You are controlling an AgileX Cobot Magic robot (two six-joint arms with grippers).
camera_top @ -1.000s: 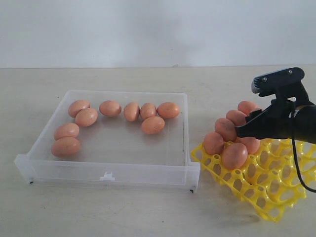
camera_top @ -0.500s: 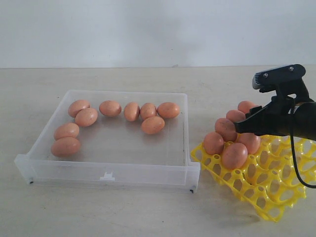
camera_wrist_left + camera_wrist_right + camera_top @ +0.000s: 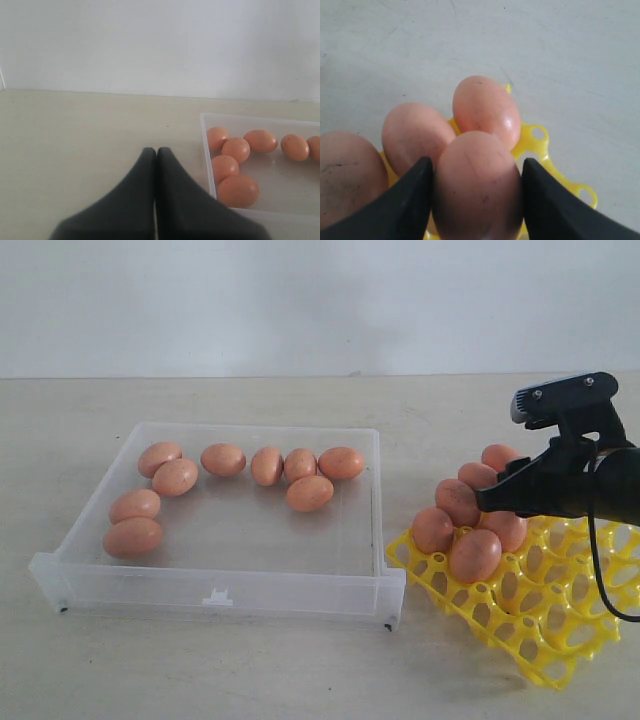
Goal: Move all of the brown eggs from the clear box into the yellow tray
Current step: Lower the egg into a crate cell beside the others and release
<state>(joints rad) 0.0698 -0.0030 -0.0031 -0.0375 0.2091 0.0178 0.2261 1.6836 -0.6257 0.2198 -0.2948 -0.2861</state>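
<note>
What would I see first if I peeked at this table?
Probably the bright yellow tray on the right, with brown eggs bunched at its left end. The black right gripper is pinching one egg among them. Next comes the clear box on the left, where nine more eggs lie along its back and left sides.

Sixteen brown eggs (image 3: pixel 310 493) can be counted in all: nine inside the clear box (image 3: pixel 150 585) and seven over at the yellow tray (image 3: pixel 556 638). There is one clear box, one yellow tray and one tabletop (image 3: pixel 250 670) beneath them
</note>
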